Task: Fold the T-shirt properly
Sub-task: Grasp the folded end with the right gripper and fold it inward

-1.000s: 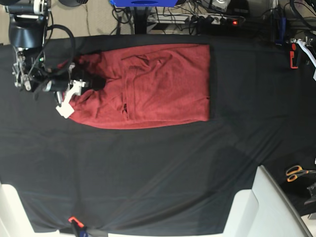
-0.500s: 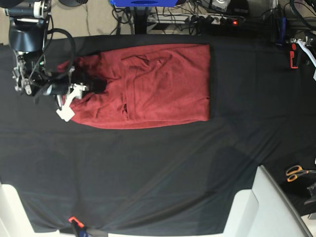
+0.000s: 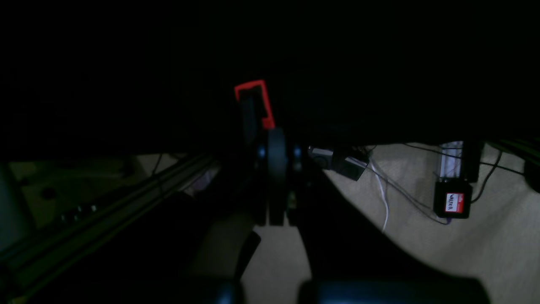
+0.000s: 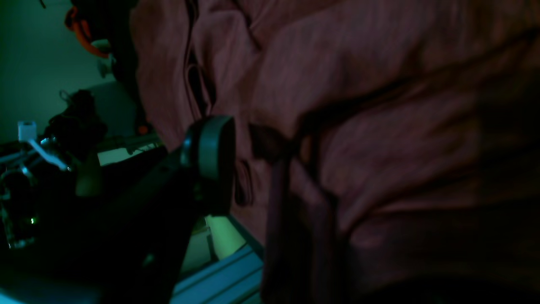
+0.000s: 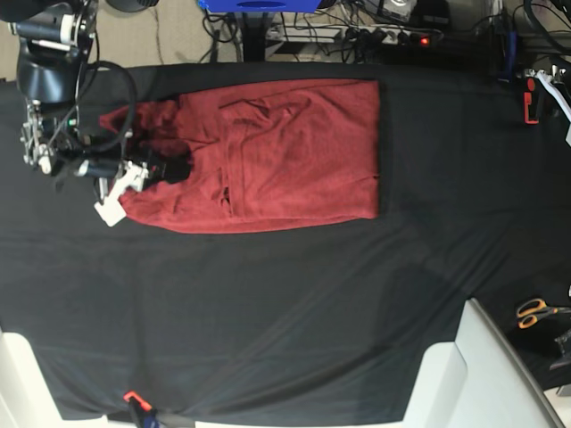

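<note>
The maroon T-shirt (image 5: 285, 156) lies spread on the black table cloth (image 5: 285, 303), with loose bunched folds at its left end. My right gripper (image 5: 172, 168) sits over that left end. In the right wrist view the right gripper (image 4: 257, 143) has its jaws apart, with wrinkled T-shirt (image 4: 379, 105) fabric behind and between them; no fold is pinched. My left gripper (image 3: 274, 135) shows at the right edge of the base view and in the dark left wrist view, fingers pressed together on nothing, off by the table's edge near a red clamp (image 3: 257, 99).
A red clamp (image 5: 532, 100) is fixed at the far right edge of the table. Orange-handled scissors (image 5: 535, 312) lie at the right edge. A white panel (image 5: 482, 374) stands at the front right, and cables and a power strip (image 5: 393, 36) run behind the table.
My right gripper has drawn back to the left and its jaws have widened. The shirt's left end now reaches further left than before. The rest of the shirt lies unchanged.
</note>
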Tool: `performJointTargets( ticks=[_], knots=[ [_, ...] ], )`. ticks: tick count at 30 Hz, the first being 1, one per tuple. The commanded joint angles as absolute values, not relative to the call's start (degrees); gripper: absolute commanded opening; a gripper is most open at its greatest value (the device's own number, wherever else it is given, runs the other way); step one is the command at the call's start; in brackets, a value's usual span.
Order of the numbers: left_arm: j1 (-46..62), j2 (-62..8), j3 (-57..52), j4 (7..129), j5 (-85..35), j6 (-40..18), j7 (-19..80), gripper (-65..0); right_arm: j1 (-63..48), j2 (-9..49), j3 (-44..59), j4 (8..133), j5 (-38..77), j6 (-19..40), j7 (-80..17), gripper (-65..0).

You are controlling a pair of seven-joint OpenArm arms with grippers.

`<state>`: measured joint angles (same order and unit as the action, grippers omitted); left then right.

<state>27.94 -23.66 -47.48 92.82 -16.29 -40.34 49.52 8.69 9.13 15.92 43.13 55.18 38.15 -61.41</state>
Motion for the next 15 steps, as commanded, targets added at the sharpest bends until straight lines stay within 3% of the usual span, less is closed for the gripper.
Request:
performJointTargets(
  ticks=[1,5,10,15],
  knots=[
    [28.09,-24.84,-47.87,93.49,-16.57,-40.00,48.92,-65.0,9.10,9.36,16.04,43.38,55.25,38.46,-60.97,-39.9],
    [28.09,-24.84,-47.87,93.49,-16.57,-40.00,48.92,-65.0,9.10,9.27,15.96,43.38,55.25,38.46,-60.97,-44.3],
    [27.12,-24.92,-47.87,93.49,-16.57,-40.00,48.92,-65.0,9.10,9.36,15.87,43.30,54.99,38.37,-61.05,-65.0],
    [26.07,-24.92,-47.87,91.30,-16.57,-40.00,48.92,-65.0,9.63,9.36,15.96,43.30,50.95,38.37,-61.05,-64.4]
  ],
)
